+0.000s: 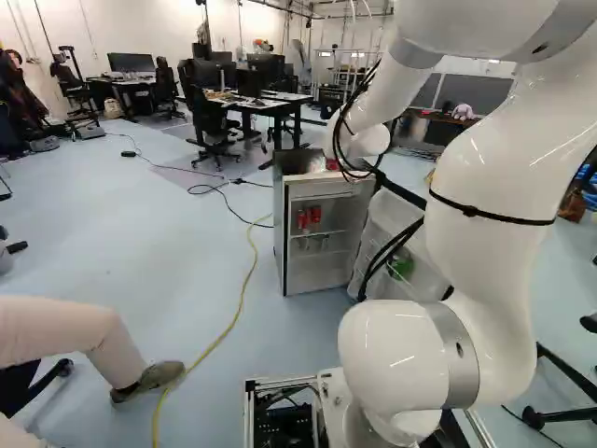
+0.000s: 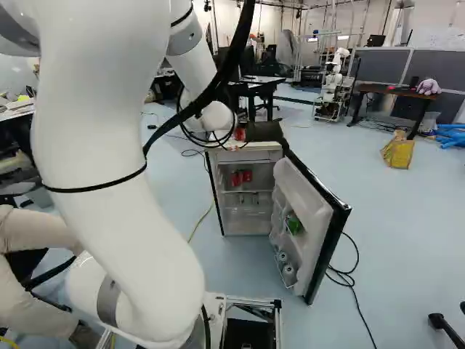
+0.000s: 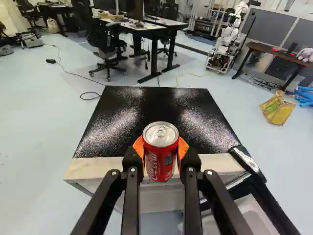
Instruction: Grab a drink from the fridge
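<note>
In the wrist view my gripper (image 3: 160, 152) is shut on a red soda can (image 3: 160, 164), an orange pad pressing on either side. The can's silver lid faces the camera. Behind it lies the fridge's glossy black top (image 3: 156, 110); whether the can touches the fridge is not clear. The same can (image 2: 240, 133) shows as a small red patch by the wrist in the right base view, where wrist and cables hide the gripper. The fridge (image 1: 320, 273) stands open, with red cans (image 1: 314, 215) on a shelf and silver cans lower down.
The open fridge door (image 2: 314, 240) swings out toward the base on the fridge's right, with a green item (image 2: 293, 223) and cans in its racks. A person's leg (image 1: 70, 338) is close at the left. Beyond the fridge are desks (image 3: 139, 27), chairs and another robot (image 3: 229, 44).
</note>
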Controlling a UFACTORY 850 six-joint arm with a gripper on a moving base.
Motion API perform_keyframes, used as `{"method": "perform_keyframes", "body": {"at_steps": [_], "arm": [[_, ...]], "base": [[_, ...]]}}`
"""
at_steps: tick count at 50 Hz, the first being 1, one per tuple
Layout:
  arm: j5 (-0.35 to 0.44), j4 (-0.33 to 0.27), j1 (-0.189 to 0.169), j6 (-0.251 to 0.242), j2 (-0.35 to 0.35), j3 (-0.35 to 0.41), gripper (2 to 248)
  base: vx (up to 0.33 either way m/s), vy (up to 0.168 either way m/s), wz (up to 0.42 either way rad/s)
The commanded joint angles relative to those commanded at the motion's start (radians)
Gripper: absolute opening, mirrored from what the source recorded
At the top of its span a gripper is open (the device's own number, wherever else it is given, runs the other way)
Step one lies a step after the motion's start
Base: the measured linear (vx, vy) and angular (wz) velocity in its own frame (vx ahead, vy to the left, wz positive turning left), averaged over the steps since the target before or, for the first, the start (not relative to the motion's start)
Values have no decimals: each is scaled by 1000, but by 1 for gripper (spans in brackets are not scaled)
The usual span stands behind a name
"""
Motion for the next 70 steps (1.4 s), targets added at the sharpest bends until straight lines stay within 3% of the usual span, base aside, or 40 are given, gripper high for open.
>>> {"method": "perform_keyframes", "body": {"at_steps": [70], "arm": [[0, 0, 6, 0, -72, -83, 87]], "base": [[0, 0, 0]]}}
